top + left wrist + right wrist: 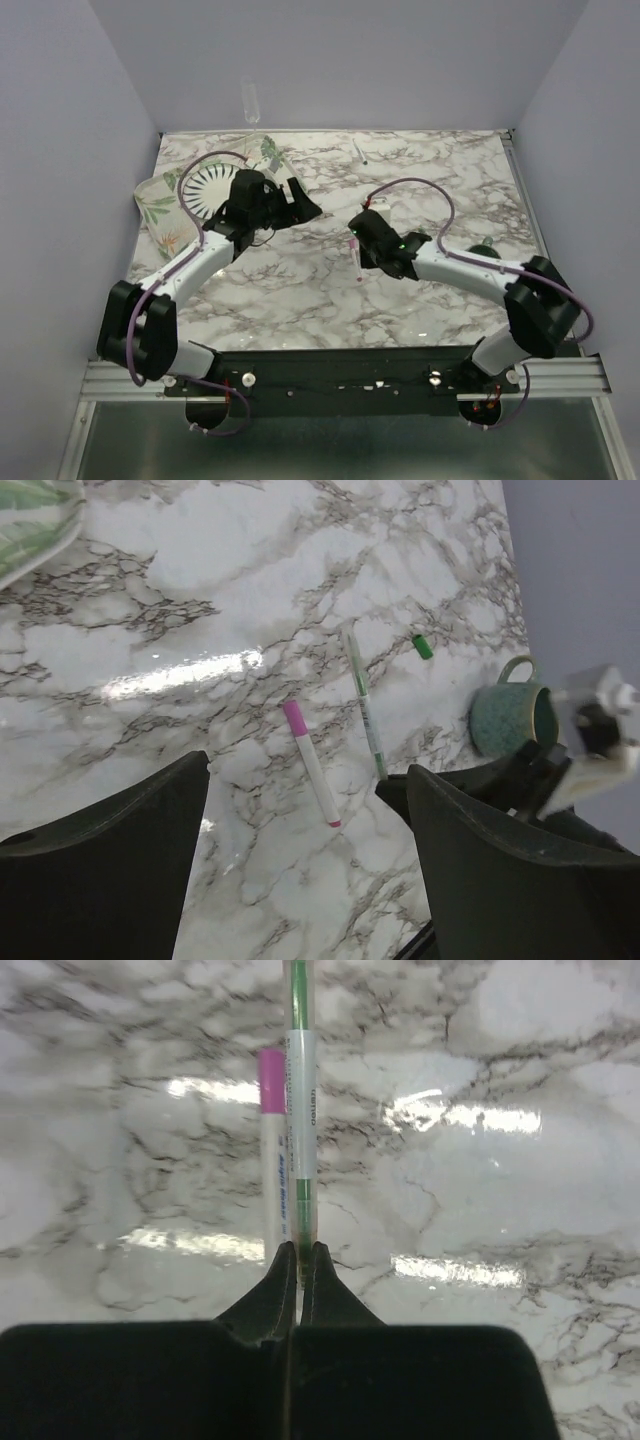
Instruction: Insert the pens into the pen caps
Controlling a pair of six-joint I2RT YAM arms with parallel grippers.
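Right end effector (300, 1255) is pinched together on one end of the green pen (301, 1090), and the barrel projects well ahead of the fingertips. The pen is lifted off the marble. Just beside it the pink pen (272, 1160) lies on the marble surface (520, 1210), its pink cap (271, 1080) apparently fitted. The green cap (422, 646) lies loose, apart from both pens. Left end effector (308, 770) is spread wide, empty.

Risks noted — a pen gripped so near its end may pivot or slip when pressed, an unheld cap may skid away, and the pink pen may be knocked.
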